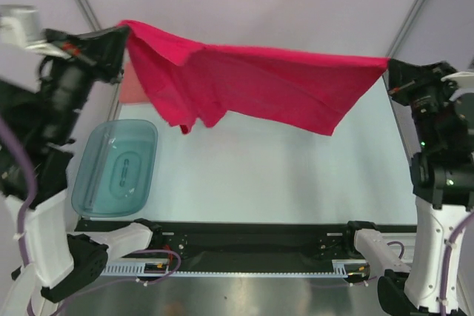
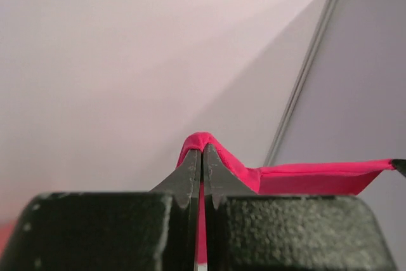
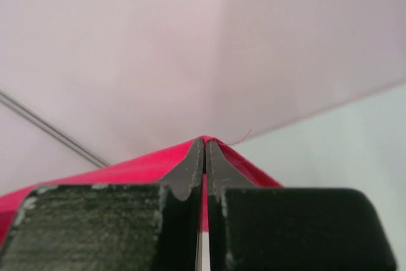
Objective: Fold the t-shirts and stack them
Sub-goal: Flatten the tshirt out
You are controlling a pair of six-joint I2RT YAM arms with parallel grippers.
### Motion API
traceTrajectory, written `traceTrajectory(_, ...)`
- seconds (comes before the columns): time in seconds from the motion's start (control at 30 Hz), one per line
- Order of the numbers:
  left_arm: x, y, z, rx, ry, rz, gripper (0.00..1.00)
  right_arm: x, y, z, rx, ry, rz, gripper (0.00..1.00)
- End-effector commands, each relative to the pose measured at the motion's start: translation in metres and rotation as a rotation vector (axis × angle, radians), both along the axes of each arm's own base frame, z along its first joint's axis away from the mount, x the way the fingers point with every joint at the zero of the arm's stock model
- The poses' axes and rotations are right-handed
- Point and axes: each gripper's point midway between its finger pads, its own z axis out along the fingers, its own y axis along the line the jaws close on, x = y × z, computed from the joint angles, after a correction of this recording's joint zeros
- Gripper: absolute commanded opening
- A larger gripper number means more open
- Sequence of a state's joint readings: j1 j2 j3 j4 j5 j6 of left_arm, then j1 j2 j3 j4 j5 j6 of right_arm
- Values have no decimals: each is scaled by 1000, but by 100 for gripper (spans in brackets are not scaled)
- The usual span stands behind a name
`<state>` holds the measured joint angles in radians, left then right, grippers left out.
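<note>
pale bench [image 1: 296, 175] is lying well below the red shirt [image 1: 252, 79], which is hanging stretched in the air. left pincer [image 2: 202, 148] and right pincer [image 3: 204, 141] are each pinching a top corner shut, likely spreading it for folding.

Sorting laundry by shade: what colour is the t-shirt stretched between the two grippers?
Crimson-red t-shirt; clearest in the top external view.

Left arm [image 1: 44, 234], right arm [image 1: 433, 253]: white shells, black joints, lilac cables; claw fingers [image 2: 189, 174] black, tapered.
</note>
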<state>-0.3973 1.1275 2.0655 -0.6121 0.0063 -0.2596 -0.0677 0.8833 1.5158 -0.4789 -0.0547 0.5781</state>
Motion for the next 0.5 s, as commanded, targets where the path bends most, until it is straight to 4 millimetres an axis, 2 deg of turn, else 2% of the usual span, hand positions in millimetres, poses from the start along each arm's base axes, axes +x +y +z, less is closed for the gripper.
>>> traceTrajectory(0.0,-84,28,70,-12,-291,-13,0,-49,5,51,-92,-129,8,0)
traceTrajectory(0.07,-113,39,86,-42,-364,-19,0,-67,8,65,-98,-172,16,0)
traceTrajectory(0.1,-130,43,93,-56,-409,-30,0,-83,9,76,-98,-213,15,0)
traceTrajectory(0.2,-148,45,99,-78,-447,-59,0,-107,10,90,-101,-270,9,0)
traceTrajectory(0.23,-147,44,97,-77,-442,-67,0,-110,10,92,-99,-276,7,0)
traceTrajectory(0.3,-141,42,96,-78,-442,-62,0,-113,11,92,-100,-283,10,0)
traceTrajectory(0.33,-123,36,86,-64,-405,-54,0,-108,10,88,-99,-267,6,0)
traceTrajectory(0.4,-102,32,79,-56,-380,-32,0,-97,7,79,-97,-241,-4,0)
traceTrajectory(0.43,-71,25,61,-31,-317,-1,0,-80,3,61,-99,-191,-19,0)
traceTrajectory(0.47,-55,21,52,-21,-289,13,0,-70,0,51,-98,-166,-29,0)
